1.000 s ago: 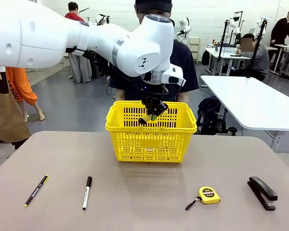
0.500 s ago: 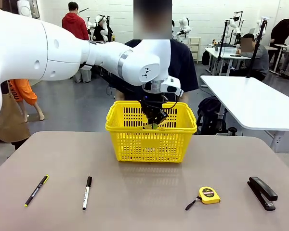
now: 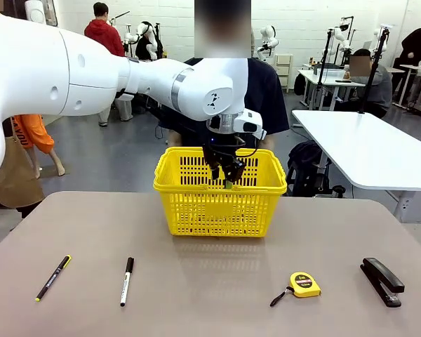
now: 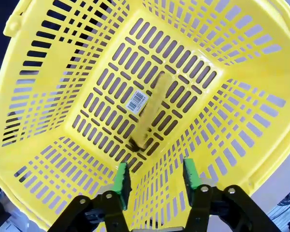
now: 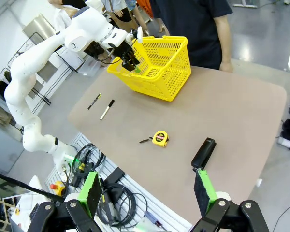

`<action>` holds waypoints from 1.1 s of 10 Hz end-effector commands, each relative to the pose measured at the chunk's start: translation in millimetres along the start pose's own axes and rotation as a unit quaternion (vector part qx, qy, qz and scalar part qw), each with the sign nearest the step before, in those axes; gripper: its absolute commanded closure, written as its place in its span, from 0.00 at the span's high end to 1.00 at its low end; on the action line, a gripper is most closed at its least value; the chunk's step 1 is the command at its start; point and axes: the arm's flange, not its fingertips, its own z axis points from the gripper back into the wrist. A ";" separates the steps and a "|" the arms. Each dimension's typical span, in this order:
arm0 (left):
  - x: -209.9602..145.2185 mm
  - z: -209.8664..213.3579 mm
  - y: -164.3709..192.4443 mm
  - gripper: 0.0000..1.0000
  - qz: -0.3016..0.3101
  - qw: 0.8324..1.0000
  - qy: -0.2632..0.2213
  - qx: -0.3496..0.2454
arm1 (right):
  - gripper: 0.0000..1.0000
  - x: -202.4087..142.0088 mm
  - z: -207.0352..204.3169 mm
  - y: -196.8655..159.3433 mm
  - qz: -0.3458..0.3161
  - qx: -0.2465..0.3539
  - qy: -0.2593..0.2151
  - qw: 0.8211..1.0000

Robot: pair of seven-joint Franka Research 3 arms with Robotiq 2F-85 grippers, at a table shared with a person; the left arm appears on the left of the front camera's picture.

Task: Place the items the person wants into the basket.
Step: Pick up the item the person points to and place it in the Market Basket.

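The yellow basket stands at the table's far middle, before the person in a black T-shirt. My left gripper hangs inside its rim, open, its green pads bare. Below them a blurred yellow utility knife is at the basket floor, free of the fingers. The yellow tape measure and the black stapler lie at the near right. My right gripper is open, high above the table's corner, holding nothing.
Two black pens lie at the near left. A barcode sticker marks the basket floor. A white table stands off to the right. The person's hand rests on the far edge.
My left gripper has sunk from above the rim into the basket and opened. The utility knife it held has left the jaws and dropped to the basket floor.
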 end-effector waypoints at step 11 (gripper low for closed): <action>-204.7 143.5 39.3 1.00 -0.005 0.984 -0.178 0.014 | 1.00 1.4 0.2 -0.5 0.008 0.007 -0.006 1.000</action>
